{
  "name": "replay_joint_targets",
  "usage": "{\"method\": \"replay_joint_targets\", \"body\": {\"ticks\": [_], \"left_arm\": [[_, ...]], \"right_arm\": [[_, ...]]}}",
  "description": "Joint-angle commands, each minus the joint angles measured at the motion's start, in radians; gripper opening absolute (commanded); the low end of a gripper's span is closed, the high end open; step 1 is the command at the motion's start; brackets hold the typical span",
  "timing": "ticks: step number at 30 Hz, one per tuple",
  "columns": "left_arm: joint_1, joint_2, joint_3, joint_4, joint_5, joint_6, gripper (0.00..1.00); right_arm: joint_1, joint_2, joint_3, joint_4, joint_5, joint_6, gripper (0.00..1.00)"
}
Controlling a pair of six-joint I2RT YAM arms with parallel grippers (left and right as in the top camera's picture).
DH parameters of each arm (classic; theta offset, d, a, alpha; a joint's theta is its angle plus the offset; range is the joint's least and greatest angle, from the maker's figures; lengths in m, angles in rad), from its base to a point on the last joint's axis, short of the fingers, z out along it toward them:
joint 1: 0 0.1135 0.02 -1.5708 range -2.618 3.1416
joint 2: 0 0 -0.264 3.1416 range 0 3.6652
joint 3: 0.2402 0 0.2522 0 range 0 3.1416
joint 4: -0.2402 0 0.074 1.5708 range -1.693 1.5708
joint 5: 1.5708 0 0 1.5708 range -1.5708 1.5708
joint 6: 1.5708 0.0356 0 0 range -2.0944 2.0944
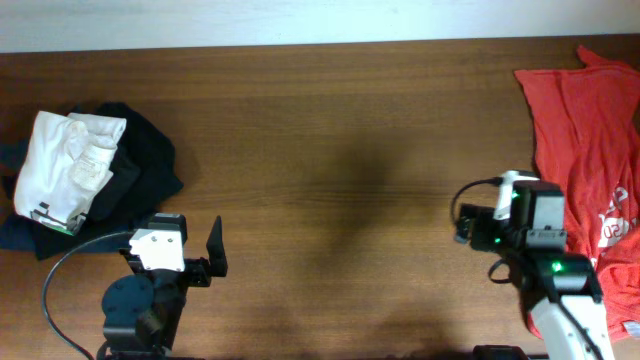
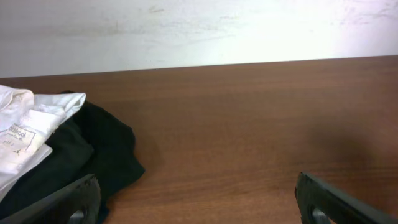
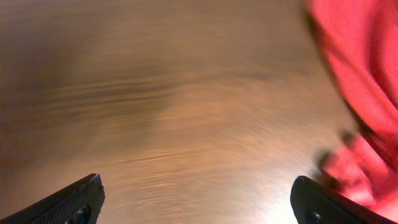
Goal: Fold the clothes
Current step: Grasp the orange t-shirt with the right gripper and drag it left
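**Two end effectors empty, red-orange T-shirt (image 1: pixel 585 120) ungrasped**

The left end effector (image 2: pixel 199 202) and right end effector (image 3: pixel 199 202) both stand spread wide, holding nothing. The red-orange T-shirt lies crumpled at the right edge of the desk (image 1: pixel 340 150). Likely step: the approach. Next, the right end effector must pinch a hem.

T-shirt (image 1: pixel 585 140) lies at the table's (image 1: pixel 330 180) right edge; garment pile (image 1: pixel 90 175) sits far left, well apart.

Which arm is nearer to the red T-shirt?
Right. The right end effector is just beside the red T-shirt; the left end effector is across the table, by the white garment.
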Motion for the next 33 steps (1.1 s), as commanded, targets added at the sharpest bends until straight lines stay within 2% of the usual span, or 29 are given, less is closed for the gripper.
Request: {"method": "replay_joint_targets", "body": {"ticks": [1,2,3,7,11,14,17,19,20,22,26,27,33], "left_arm": [[-0.002,0.000,0.022,0.001,-0.014,0.016,0.99],[-0.002,0.000,0.022,-0.001,-0.014,0.016,0.99],[-0.002,0.000,0.022,-0.006,-0.014,0.016,0.99],[-0.002,0.000,0.022,-0.028,-0.014,0.016,0.99],[-0.002,0.000,0.022,-0.028,-0.014,0.016,0.99],[-0.002,0.000,0.022,-0.028,-0.014,0.016,0.99],[-0.002,0.000,0.022,-0.027,-0.014,0.016,0.99],[-0.002,0.000,0.022,-0.027,-0.014,0.016,0.99],[-0.002,0.000,0.022,-0.027,-0.014,0.016,0.99],[-0.002,0.000,0.022,-0.027,-0.014,0.016,0.99],[-0.002,0.000,0.022,-0.027,-0.014,0.016,0.99],[-0.002,0.000,0.022,-0.027,-0.014,0.016,0.99],[-0.002,0.000,0.022,-0.027,-0.015,0.016,0.99]], "right_arm": [[-0.172,0.098,0.022,-0.009,0.140,0.172,0.97],[-0.245,0.145,0.022,-0.009,0.141,0.172,0.89],[-0.308,0.193,0.022,-0.010,0.140,0.172,0.85],[-0.500,0.397,0.021,0.001,0.120,0.217,0.82],[-0.519,0.510,0.021,0.071,0.055,0.217,0.63],[-0.519,0.559,0.021,0.148,0.054,0.217,0.60],[-0.519,0.587,0.021,0.158,0.045,0.217,0.43],[-0.519,0.589,0.021,0.161,0.034,0.217,0.38],[-0.519,0.589,0.022,0.161,0.033,0.217,0.32],[-0.519,0.585,0.033,0.151,0.025,0.217,0.39],[-0.519,0.574,0.100,0.084,0.015,0.217,0.40],[-0.519,0.574,0.113,0.073,0.000,0.217,0.44],[-0.519,0.575,0.108,0.067,0.001,0.217,0.49]]}}
